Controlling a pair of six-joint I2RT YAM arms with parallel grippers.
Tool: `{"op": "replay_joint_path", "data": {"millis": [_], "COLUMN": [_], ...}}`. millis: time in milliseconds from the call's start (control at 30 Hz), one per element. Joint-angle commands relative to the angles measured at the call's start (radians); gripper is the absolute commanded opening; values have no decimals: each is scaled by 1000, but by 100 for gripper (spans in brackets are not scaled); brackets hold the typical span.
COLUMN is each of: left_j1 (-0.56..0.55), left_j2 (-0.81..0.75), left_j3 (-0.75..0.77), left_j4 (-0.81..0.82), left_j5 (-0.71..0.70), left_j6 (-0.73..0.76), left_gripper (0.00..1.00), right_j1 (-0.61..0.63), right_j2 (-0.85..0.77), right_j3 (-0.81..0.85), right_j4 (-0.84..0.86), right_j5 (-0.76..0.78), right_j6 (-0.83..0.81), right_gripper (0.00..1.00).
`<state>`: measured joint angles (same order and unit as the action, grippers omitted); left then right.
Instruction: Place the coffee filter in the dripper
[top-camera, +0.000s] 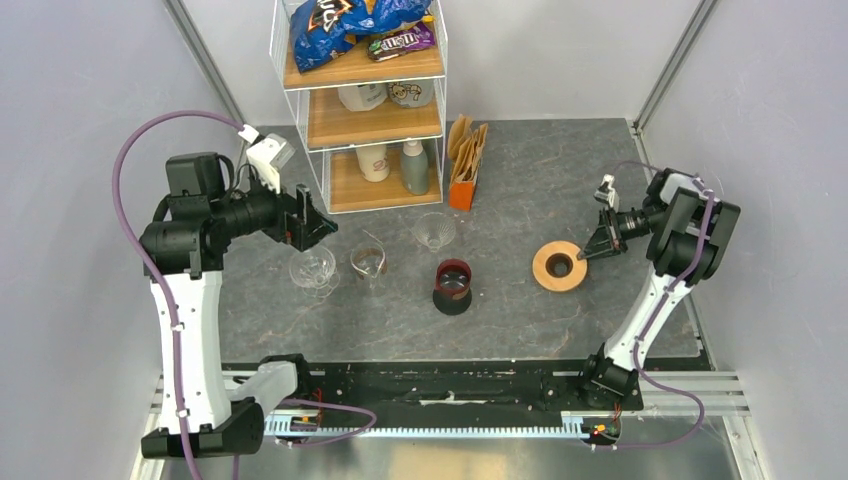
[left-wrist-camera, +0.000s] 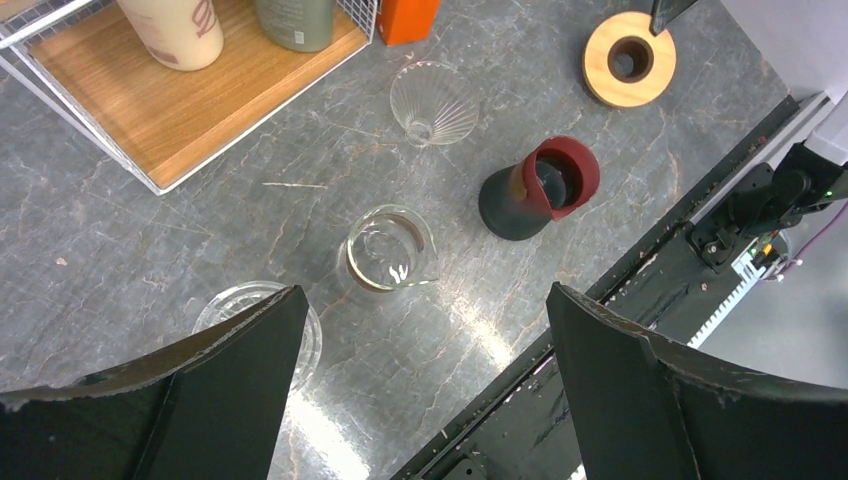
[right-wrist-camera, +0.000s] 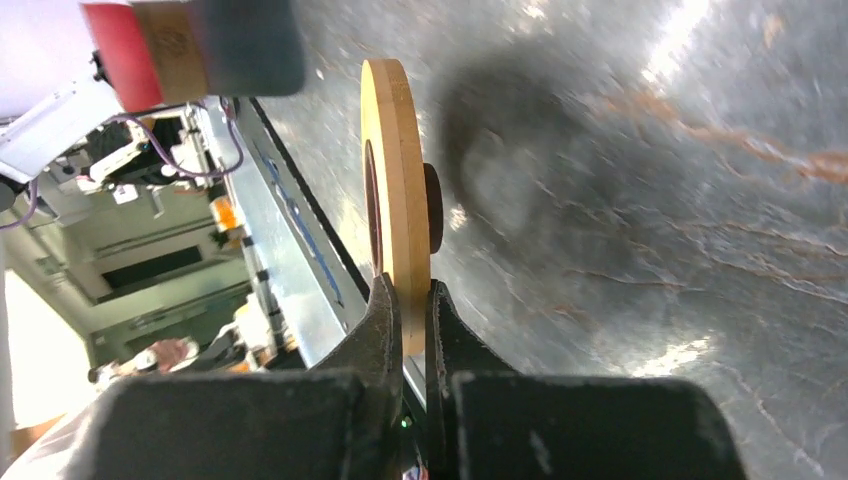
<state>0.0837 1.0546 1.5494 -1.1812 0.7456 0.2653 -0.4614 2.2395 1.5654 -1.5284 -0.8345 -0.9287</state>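
- Coffee filter (top-camera: 463, 140) papers stand upright in an orange holder (top-camera: 461, 192) on the worktop (top-camera: 540, 190), just beside the shelf rack (top-camera: 365, 120). They are well apart from both claws, farther out from the arm bases than either.
- The left claw (left-wrist-camera: 425, 300) hangs released and empty above the glassware. From it, the filter lies ahead and to the right, past the glass dripper (left-wrist-camera: 432, 100).
- The right claw (right-wrist-camera: 408, 300) is clenched on the rim of the wooden ring (right-wrist-camera: 395, 180). From it, the filter is far off to the left and the dripper sits farther left still.
- The ring looks like the dripper's collar, so the step in hand seems to be handling it, not the filter. Whether it is lifted off the worktop I cannot tell.
- To do it well, keep the thin edge grip square so the ring does not pivot. Then pinch one paper by its top edge, not the stack.
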Motion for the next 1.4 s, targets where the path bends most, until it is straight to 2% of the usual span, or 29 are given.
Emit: {"op": "replay_joint_path", "data": {"millis": [0,167,300,433,567,667,1000,1367], "left_j1": [4,3,3,2,2,2,0,1], "left_j2": [-37,-15,1,-3,-16,-30,-41,-49], "left_j3": [31,55,44,2,-21,-28,-9,-27], "left_j4": [8,8,8,8,8,8,-13,7], "left_j5": [53,116,231,274,271,257,232,220], "left_j6": [12,-22,-49,-52,-58,-71,-88,-101], "left_gripper": [98,97,97,96,96,96,95,95], "right_j1": [23,142,338,497,590,648,691,693], "right_j2": [-250,-453,-512,-549,-528,-473,-302,-189], "right_j3": [18,66,129,80,36,32,-6,23], "right_j4": [-214,-214,-211,-140,-139,-205,-210,-209], "right_j5": [-219,-377,-483,-527,-558,-577,-527,-496], "right_j6": [31,207,339,428,414,321,205,183], "right_gripper": [0,0,0,0,0,0,0,0]}}
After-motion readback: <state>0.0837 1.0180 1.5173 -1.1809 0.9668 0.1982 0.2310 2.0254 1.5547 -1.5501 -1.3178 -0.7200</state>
